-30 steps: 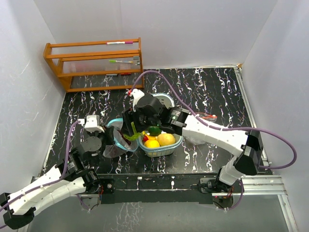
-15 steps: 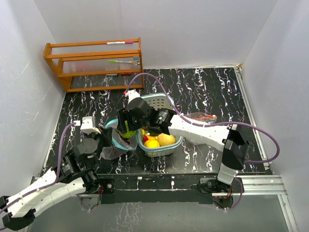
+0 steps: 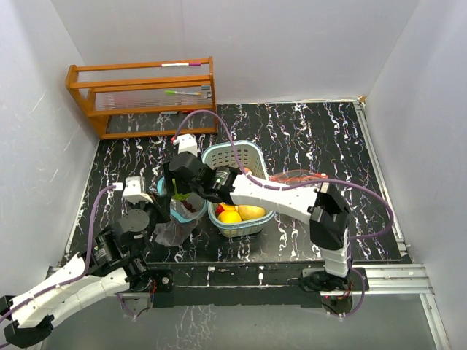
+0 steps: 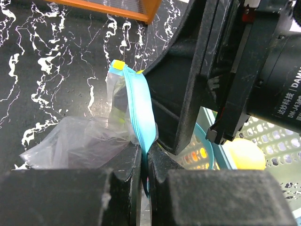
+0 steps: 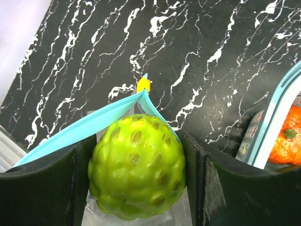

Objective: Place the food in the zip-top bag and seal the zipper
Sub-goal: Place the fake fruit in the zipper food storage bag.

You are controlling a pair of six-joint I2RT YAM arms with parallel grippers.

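Note:
My right gripper (image 5: 136, 183) is shut on a bumpy green toy fruit (image 5: 136, 167) and holds it over the open mouth of the zip-top bag (image 5: 89, 125), whose blue zipper rim has a yellow slider (image 5: 143, 84). In the top view the right gripper (image 3: 182, 191) hangs above the bag (image 3: 171, 222). My left gripper (image 4: 145, 162) is shut on the bag's blue zipper rim (image 4: 141, 113) and holds it up. The teal basket (image 3: 257, 222) holds yellow fruits (image 3: 230, 216) and an orange one (image 5: 287, 143).
The teal basket has lattice sides. A wooden rack (image 3: 142, 95) with pens stands at the back left. A clear wrapper with red (image 3: 303, 176) lies right of the basket. White walls enclose the table.
My right gripper has carried the green fruit leftward from the basket to above the bag's mouth. The left gripper kept its hold on the bag rim.

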